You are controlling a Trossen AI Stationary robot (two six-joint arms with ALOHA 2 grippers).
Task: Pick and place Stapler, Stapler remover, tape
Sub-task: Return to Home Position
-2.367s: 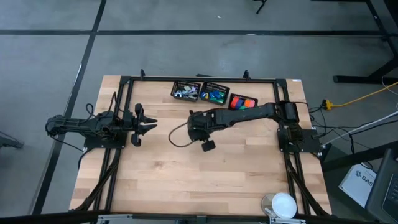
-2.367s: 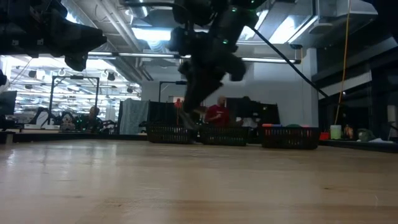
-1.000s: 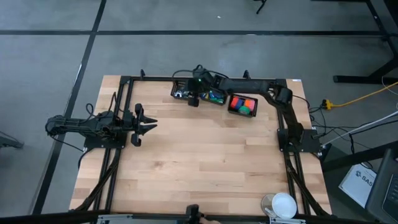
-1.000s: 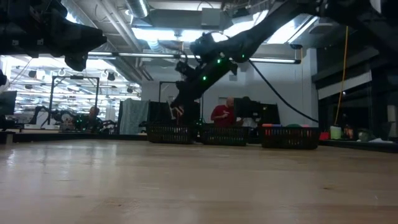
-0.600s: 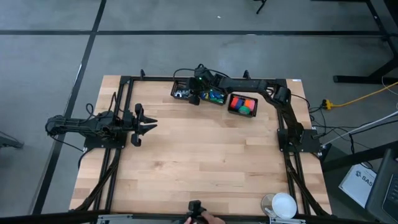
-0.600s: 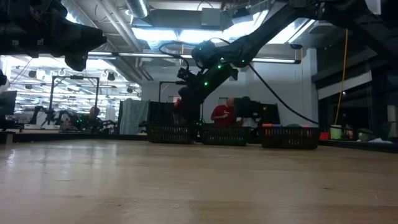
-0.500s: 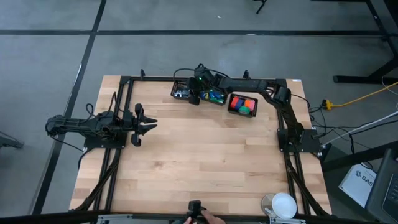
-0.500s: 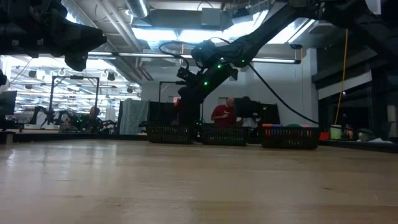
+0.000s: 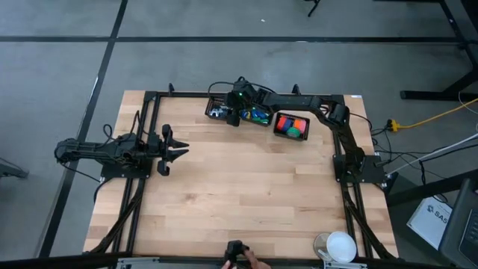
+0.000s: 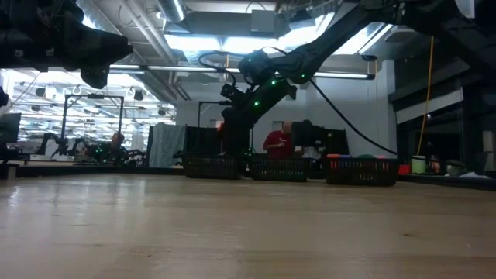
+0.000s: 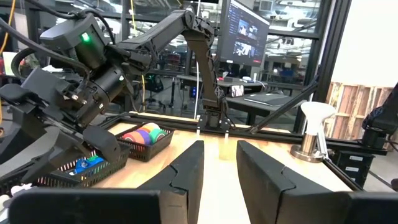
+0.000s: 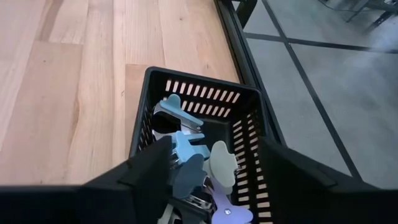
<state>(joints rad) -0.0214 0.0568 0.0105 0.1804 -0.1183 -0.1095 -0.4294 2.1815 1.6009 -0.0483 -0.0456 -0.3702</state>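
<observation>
The right pincer (image 12: 214, 149) hangs directly over the left black bin (image 12: 199, 93), fingers wide apart and gripping nothing. It looks like a drop pose, since the pastel stapler removers (image 12: 185, 142) are heaped right below it. The tape (image 9: 258, 115) lies in the rightmost bin, two along from the pincer toward its arm's base. No loose task piece shows on the worktop (image 9: 239, 194), so withdrawing seems the sensible move. The left pincer (image 9: 181, 150) waits well apart, mostly closed and empty.
</observation>
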